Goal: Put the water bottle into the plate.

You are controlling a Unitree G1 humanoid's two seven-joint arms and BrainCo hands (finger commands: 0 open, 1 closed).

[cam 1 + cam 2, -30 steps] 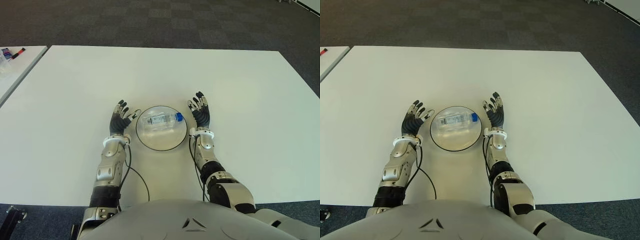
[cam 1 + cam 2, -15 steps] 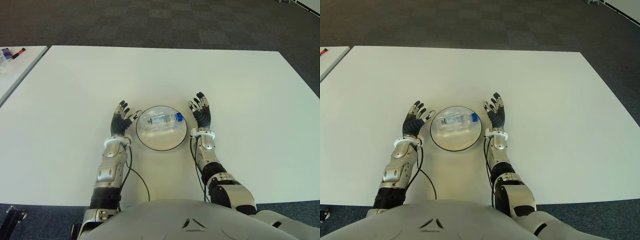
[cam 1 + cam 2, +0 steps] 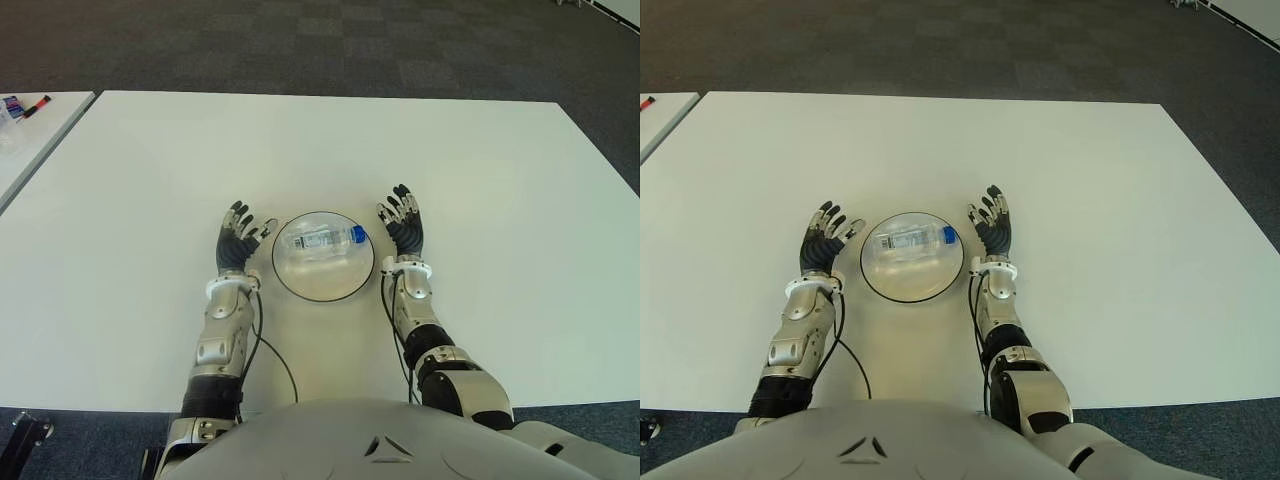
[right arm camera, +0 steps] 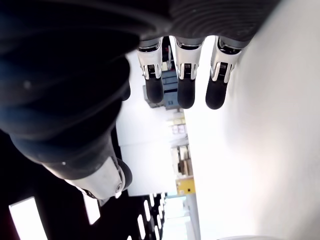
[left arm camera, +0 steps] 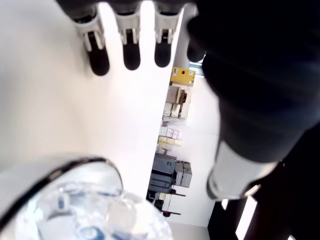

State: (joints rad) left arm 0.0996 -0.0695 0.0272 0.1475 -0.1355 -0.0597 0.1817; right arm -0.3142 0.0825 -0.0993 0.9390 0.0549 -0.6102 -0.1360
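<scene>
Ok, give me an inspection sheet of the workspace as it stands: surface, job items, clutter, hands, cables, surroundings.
Surface: white table, bare apart from the job's things.
Job's things: water bottle with blue cap lies on its side inside the round plate.
Clutter: nothing seen on this table.
Hands: left hand open, left of the plate; right hand open, right of it; both hold nothing.
Cables: black cable loops beside the left forearm.
Surroundings: dark carpet; second table at far left with a red-capped marker.

left robot hand (image 3: 237, 243) drawn slightly away from the plate (image 3: 322, 286), small gap opened between them
</scene>
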